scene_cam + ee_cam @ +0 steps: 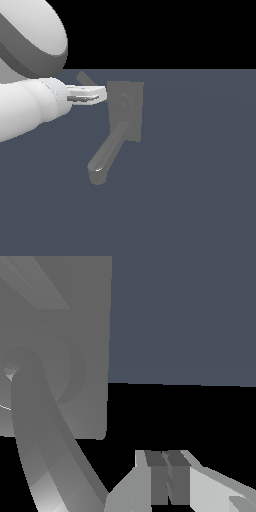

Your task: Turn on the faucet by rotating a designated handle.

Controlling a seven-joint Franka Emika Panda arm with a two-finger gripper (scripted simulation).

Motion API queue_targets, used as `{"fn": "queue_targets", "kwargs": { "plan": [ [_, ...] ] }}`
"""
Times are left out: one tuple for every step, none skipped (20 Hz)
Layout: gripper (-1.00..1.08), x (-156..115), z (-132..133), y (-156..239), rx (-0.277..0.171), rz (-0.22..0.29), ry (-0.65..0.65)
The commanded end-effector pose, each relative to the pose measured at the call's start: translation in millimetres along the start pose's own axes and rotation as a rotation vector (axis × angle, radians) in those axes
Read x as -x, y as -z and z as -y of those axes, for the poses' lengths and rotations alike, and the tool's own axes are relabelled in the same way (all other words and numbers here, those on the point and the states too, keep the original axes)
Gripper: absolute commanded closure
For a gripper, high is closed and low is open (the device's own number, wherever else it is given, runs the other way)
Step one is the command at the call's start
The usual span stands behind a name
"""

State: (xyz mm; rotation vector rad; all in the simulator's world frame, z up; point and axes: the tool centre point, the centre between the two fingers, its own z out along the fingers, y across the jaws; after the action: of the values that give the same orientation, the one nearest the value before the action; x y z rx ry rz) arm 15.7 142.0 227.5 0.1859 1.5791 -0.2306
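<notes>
Leaving most of the handle (84, 77) in view, the gripper (100, 94) doesn't block it.

Matte grey faucet (125, 107), white tool (97, 95)

I see a bare simulated test scene: a flat slate-blue ground plane (200, 175) under a black void (160, 30), no room features.
</notes>
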Motion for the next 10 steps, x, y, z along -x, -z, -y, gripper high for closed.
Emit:
{"fn": "queue_targets", "kwargs": {
  "plan": [
    [1.08,16,0,-2,0.005,0.014,-0.008],
    [1.08,16,0,-2,0.005,0.014,-0.008],
    [1.08,4,2,-1,-0.002,-0.002,-0.002],
    [1.08,6,4,-1,-0.001,-0.001,-0.002],
    [1.08,8,6,-1,-0.001,-0.001,-0.002],
    [1.08,10,8,-1,-0.001,0.000,-0.002],
    [1.08,13,10,-1,-0.001,0.000,-0.003],
    [1.08,15,12,-1,0.000,0.001,-0.003],
    [1.08,17,14,-1,0.000,0.002,-0.003],
    [1.08,19,16,-1,0.000,0.002,-0.003]
  ]
}}
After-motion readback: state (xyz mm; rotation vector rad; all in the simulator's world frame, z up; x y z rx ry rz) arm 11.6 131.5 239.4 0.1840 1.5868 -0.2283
